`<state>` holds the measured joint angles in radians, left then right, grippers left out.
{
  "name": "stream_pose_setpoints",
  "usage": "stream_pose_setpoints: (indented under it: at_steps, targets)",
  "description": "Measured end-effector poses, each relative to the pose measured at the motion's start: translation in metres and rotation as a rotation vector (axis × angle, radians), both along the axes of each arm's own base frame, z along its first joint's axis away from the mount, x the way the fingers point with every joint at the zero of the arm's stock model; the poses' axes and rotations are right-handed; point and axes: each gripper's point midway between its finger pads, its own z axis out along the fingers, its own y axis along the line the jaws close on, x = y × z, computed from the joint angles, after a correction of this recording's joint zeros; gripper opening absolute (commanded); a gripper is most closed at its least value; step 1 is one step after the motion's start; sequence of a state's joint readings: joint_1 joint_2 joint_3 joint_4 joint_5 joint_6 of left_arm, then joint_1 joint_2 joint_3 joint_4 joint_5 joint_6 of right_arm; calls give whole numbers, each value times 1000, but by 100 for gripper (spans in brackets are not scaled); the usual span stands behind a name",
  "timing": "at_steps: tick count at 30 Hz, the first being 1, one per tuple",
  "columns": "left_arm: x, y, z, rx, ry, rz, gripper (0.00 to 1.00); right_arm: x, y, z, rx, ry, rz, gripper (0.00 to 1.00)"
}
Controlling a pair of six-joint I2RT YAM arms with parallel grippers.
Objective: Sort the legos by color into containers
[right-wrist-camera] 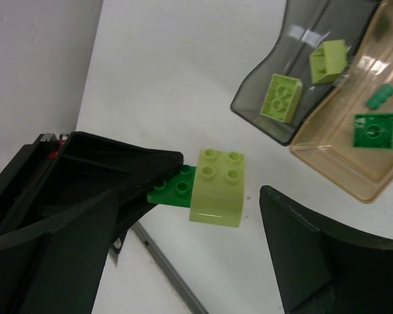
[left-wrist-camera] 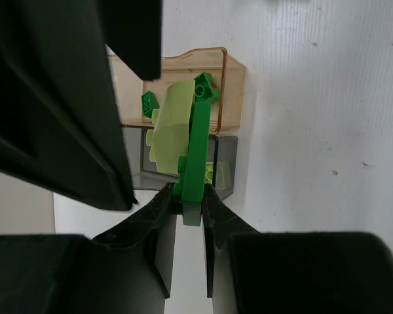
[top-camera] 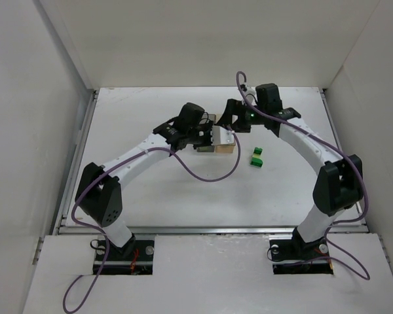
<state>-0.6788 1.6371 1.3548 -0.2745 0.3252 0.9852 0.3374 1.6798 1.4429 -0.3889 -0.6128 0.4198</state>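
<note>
My left gripper [left-wrist-camera: 190, 199] is shut on the edge of a bright green lego plate [left-wrist-camera: 196, 157] with a pale yellow-green lego [left-wrist-camera: 170, 131] stuck to its side, held above the containers. My right gripper [right-wrist-camera: 221, 175] is open, its fingers on either side of that pale lego [right-wrist-camera: 216, 199] and apart from it; the green plate [right-wrist-camera: 173, 190] sticks out to the left. The smoky grey container [right-wrist-camera: 265, 59] holds two pale legos [right-wrist-camera: 281, 98]. The amber container [right-wrist-camera: 344, 167] holds bright green pieces [right-wrist-camera: 373, 129]. In the top view both grippers meet over the containers [top-camera: 224, 142].
Two bright green legos [top-camera: 256, 157] lie on the white table right of the containers. White walls enclose the table at the back and both sides. A metal rail [right-wrist-camera: 164, 268] runs along the table edge.
</note>
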Motion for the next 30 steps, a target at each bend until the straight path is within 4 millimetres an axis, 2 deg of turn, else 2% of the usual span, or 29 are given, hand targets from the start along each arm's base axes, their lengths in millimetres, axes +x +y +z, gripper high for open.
stream_pose_setpoints:
  at_steps: [4,6,8,9,12,15,16,19,22,23,30]
  targets:
    - [1,1,1,-3,1,9,0,-8,12,-8,17,38,52,86]
    - [3,1,3,-6,-2,11,0,-9,14,-11,22,49,65,76]
    - [3,0,5,-10,-4,11,0,-11,15,-12,24,53,72,74]
    - [4,-1,6,-12,-6,14,0,-11,16,-13,23,52,74,79]
    - [5,0,7,-13,-6,23,0,-11,16,-12,23,50,77,79]
    - [5,0,7,-14,-5,30,0,-10,16,-14,12,42,74,58]
    - [5,1,7,-14,-5,32,0,-9,15,-16,4,43,65,43]
    - [6,2,7,-13,-2,38,0,-5,10,-24,-14,56,32,26]
    - [5,2,5,-10,5,42,0,-5,11,-25,-13,62,31,3]
    - [5,3,6,-11,5,42,0,-5,11,-25,-13,61,30,0]
    - [5,3,5,-11,6,41,0,-2,11,-25,-11,81,-12,0]
